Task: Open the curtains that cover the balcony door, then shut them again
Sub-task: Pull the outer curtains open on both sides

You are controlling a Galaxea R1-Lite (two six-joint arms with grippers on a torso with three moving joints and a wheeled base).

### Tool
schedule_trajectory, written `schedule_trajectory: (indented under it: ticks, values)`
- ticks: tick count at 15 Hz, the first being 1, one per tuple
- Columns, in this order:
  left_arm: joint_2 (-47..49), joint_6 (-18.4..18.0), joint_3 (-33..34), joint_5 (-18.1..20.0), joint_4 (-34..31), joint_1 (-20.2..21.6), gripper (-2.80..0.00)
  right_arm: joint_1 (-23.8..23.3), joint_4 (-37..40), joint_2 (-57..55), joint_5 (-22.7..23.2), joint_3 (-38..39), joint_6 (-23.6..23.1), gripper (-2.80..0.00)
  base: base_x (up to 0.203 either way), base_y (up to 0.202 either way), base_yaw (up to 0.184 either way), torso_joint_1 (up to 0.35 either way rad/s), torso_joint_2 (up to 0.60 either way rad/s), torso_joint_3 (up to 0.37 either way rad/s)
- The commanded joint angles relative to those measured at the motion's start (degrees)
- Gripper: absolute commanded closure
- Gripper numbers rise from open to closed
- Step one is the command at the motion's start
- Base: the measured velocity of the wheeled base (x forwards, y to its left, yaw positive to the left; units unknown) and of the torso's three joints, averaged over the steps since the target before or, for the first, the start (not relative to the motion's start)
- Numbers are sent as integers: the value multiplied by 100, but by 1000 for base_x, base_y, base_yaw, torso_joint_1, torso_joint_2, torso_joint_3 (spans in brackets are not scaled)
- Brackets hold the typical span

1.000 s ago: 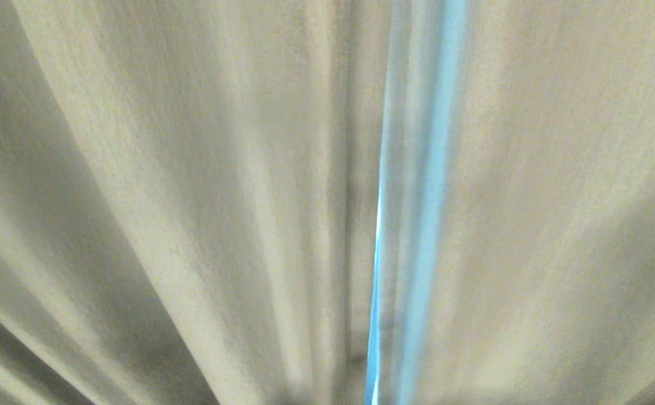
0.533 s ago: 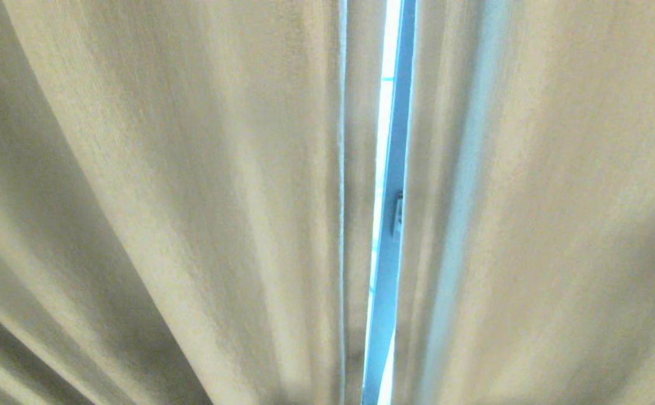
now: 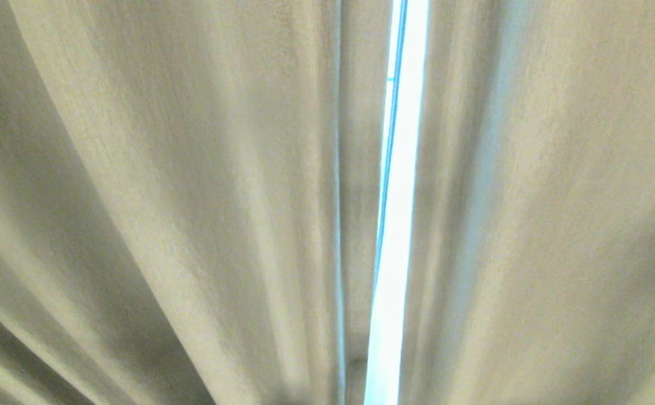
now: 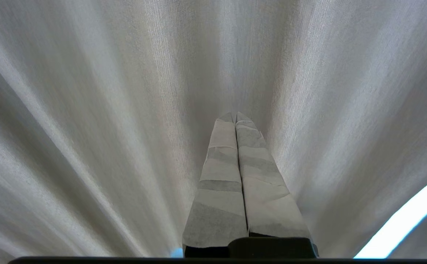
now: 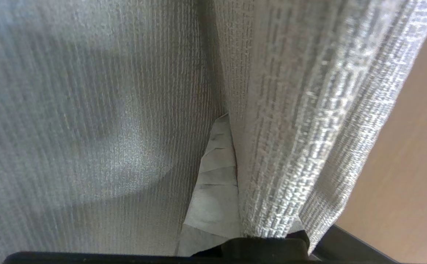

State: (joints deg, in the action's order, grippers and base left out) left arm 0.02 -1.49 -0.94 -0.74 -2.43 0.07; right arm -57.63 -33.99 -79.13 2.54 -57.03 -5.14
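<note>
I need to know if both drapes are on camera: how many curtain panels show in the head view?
2. The left panel fills the picture left of the bright gap; the right panel fills the rest. Any sheer layer is not visible.

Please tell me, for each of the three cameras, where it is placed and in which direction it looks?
Head view: on the robot's head, facing the curtains closely; a bright gap between panels; no arm shows.
Left wrist view: behind the left gripper, shut, pointing at the cloth.
Right wrist view: behind the right gripper, shut on a curtain fold.
Shared: head and left wrist views both show the gap.
</note>
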Motion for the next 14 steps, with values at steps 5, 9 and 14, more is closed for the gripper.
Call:
schedule_trajectory:
  ticks: [5,9,14]
  values:
    - [6,-1,-1,-5,-4,1,0,-213,-11,-190,10,-19,1,0,0,0,0,0,0,0]
    - [6,-1,6,-5,-4,1,0,-399,-9,-278,19,-36,4,0,0,0,0,0,0,0]
    - [6,-1,2,-5,-4,1,0,-392,-11,-188,293,-2,-13,0,0,0,0,0,0,0]
